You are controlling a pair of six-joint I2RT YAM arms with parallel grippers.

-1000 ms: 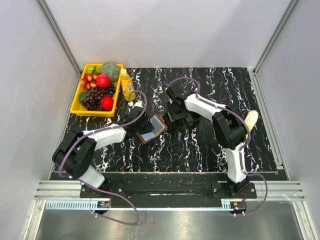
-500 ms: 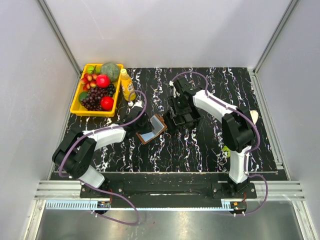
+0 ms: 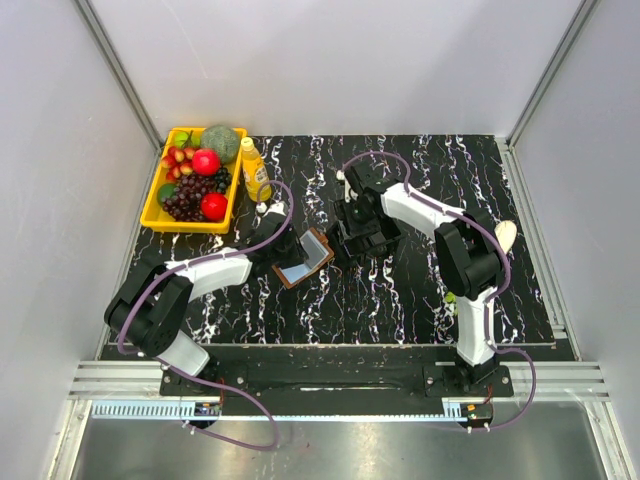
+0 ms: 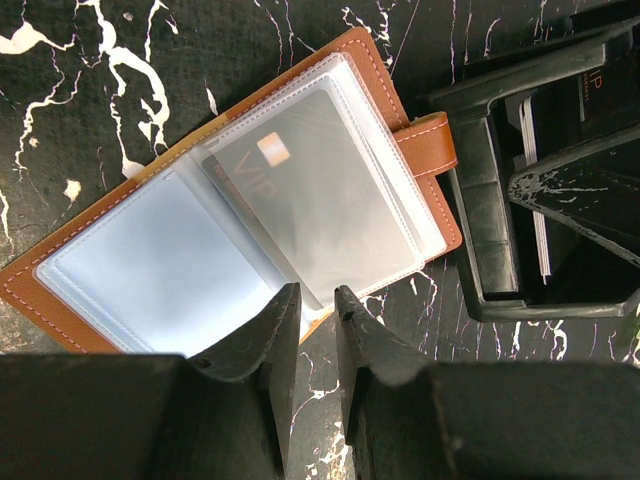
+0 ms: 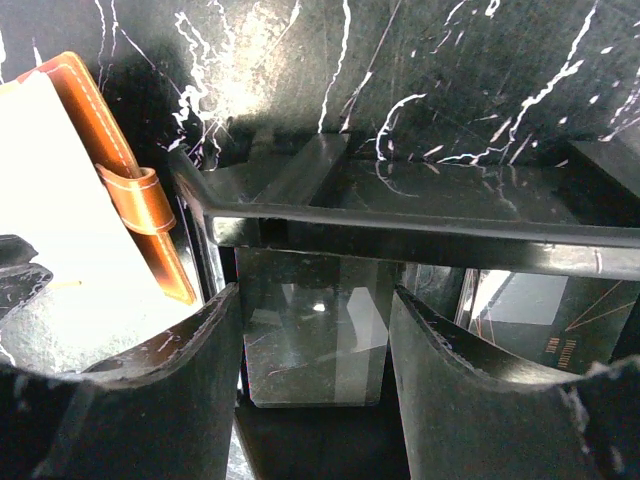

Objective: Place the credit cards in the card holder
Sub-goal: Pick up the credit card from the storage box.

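The small brown leather card holder (image 4: pixel 230 210) lies open on the black white-veined marble table (image 3: pixel 420 290). It is a bit left of centre, with its clear plastic sleeves facing up. One sleeve has a grey card (image 4: pixel 320 200) tucked into it. The holder's strap tab (image 4: pixel 430 145) sits just beside the wall of the black plastic tray box (image 4: pixel 490 220), which stands to the holder's right.

The left gripper (image 4: pixel 314 300) is down at the holder's near edge with its jaws drawn almost together. Only a thin slit is left between them, and the lower rim of the card-bearing sleeve runs into that slit, so the gripper looks clamped on the holder there. From above, that leaf of the holder is tilted up off the table.

The right gripper (image 5: pixel 315 297) is over the tray box with its jaws set wide. A dark glossy card (image 5: pixel 315 340) spans the whole gap between them. Its two side edges sit flush against the inner faces of the fingers (image 5: pixel 190 380), so the card is gripped across its width. More cards (image 5: pixel 540 310) stand in the tray beside it, one with faint gold lettering.

A yellow plastic bin (image 3: pixel 150 222) of fruit sits at the far left corner. A small yellow bottle (image 3: pixel 255 170) stands next to it.
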